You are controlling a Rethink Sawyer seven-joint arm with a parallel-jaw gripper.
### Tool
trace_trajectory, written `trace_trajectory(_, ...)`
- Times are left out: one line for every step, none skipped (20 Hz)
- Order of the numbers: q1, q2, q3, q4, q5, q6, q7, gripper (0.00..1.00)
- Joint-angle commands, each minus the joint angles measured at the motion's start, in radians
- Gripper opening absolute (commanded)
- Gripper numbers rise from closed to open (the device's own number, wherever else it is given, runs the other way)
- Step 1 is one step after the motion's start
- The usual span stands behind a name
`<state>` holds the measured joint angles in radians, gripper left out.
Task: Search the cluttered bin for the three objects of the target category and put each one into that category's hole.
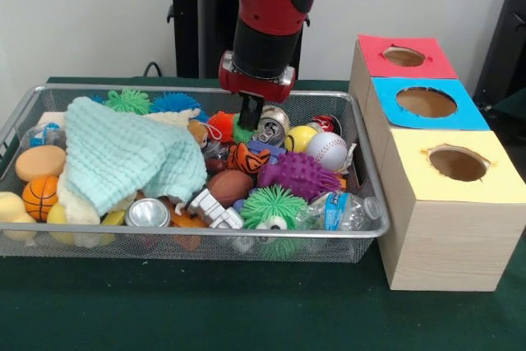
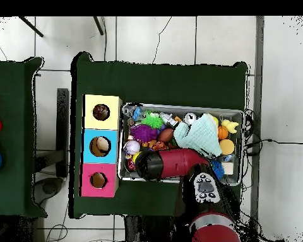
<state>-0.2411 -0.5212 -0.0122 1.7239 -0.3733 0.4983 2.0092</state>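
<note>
A wire mesh bin (image 1: 371, 203) holds a jumble of toys, cans and a bottle. My gripper (image 1: 249, 113) hangs at the bin's back middle, its tip just above the clutter and right beside a tilted silver can (image 1: 272, 126). An orange striped ball (image 1: 248, 158) and a red spiky toy (image 1: 220, 125) lie close to it. In the overhead view the red arm (image 2: 176, 162) covers the gripper and that side of the bin (image 2: 182, 107). Three box tops carry holes: red (image 1: 403, 57), blue (image 1: 426, 102), yellow (image 1: 458, 163). Nothing shows in the gripper.
A pale green cloth (image 1: 123, 158) covers the bin's left half. Around it lie a baseball (image 1: 327, 150), a purple spiky ball (image 1: 300, 174), a green spiky ball (image 1: 271, 205), a second can (image 1: 148, 213), a brown football (image 1: 230, 187), a basketball (image 1: 39, 195) and a bottle (image 1: 341, 211).
</note>
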Motion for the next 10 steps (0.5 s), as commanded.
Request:
trace_trajectory(0.051, 0.054, 0.054, -0.075, 0.076, -0.010, 0.152, 0.00)
trace_trajectory(0.066, 0.057, 0.052, -0.075, 0.086, -0.015, 0.169, 0.00)
trace_trajectory(0.082, 0.064, 0.049, -0.078, 0.100, -0.019, 0.186, 0.00)
trace_trajectory(0.098, 0.071, 0.046, -0.080, 0.114, -0.024, 0.203, 0.00)
trace_trajectory(0.111, 0.077, 0.044, -0.087, 0.129, -0.023, 0.210, 0.00)
trace_trajectory(0.125, 0.081, 0.042, -0.084, 0.141, -0.030, 0.220, 0.00)
trace_trajectory(0.138, 0.084, 0.038, -0.089, 0.154, -0.029, 0.227, 0.00)
trace_trajectory(0.151, 0.088, 0.036, -0.088, 0.165, -0.036, 0.234, 0.00)
trace_trajectory(0.160, 0.094, 0.034, -0.092, 0.179, -0.037, 0.239, 0.00)
trace_trajectory(0.168, 0.102, 0.030, -0.100, 0.190, -0.037, 0.240, 0.00)
